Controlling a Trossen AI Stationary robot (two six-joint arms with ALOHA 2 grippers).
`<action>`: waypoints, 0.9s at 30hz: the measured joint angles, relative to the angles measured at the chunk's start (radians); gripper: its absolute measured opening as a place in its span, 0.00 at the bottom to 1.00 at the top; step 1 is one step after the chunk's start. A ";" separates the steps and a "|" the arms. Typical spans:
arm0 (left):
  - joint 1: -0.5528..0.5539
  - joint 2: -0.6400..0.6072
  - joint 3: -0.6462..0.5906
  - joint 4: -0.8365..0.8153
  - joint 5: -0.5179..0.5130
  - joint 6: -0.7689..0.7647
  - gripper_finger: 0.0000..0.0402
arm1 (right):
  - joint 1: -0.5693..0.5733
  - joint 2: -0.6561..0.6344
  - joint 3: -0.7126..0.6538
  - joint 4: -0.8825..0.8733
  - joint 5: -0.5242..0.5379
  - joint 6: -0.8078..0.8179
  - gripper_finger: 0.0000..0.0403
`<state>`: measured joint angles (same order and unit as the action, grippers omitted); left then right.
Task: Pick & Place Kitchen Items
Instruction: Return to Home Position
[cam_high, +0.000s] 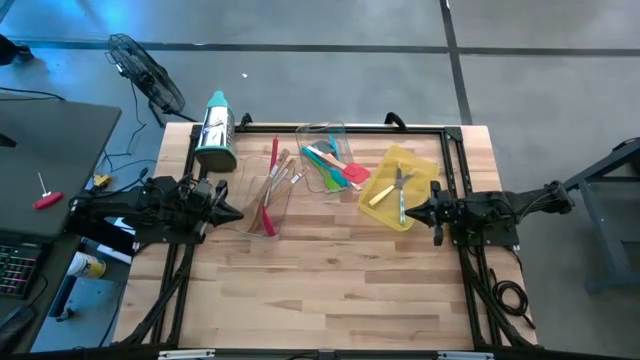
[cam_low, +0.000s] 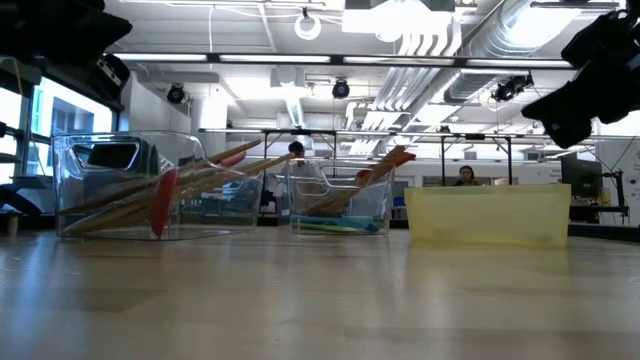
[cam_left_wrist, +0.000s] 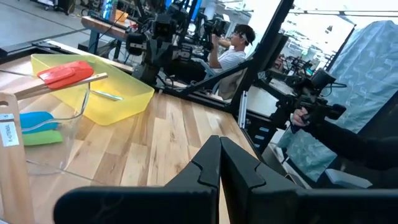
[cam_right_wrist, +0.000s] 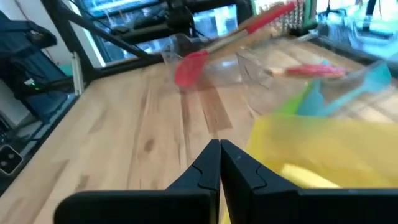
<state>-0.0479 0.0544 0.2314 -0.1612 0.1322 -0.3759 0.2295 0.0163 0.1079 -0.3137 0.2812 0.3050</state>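
We see the utensils sorted by kind: wooden spoons in the left clear tray, silicone spatulas in the middle clear tray, and metal cutlery in the yellow tray. The left tool and right tool sit at the counter sides, fingers pressed together and empty, likely parked

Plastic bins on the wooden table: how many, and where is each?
3. One clear plastic bin at the left, a second clear plastic bin in the middle, one yellow plastic bin at the right.
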 joint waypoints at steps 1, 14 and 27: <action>0.000 0.000 0.000 0.003 0.000 0.000 0.00 | 0.000 -0.010 0.005 -0.024 0.001 0.009 0.01; 0.000 0.000 0.000 0.003 -0.003 0.004 0.00 | 0.000 -0.009 -0.044 0.212 -0.026 -0.060 0.01; 0.000 0.000 0.000 -0.002 0.001 0.004 0.00 | 0.000 0.004 -0.100 0.382 -0.022 -0.086 0.01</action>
<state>-0.0475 0.0547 0.2317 -0.1633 0.1336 -0.3721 0.2295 0.0200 0.0082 0.0679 0.2588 0.2194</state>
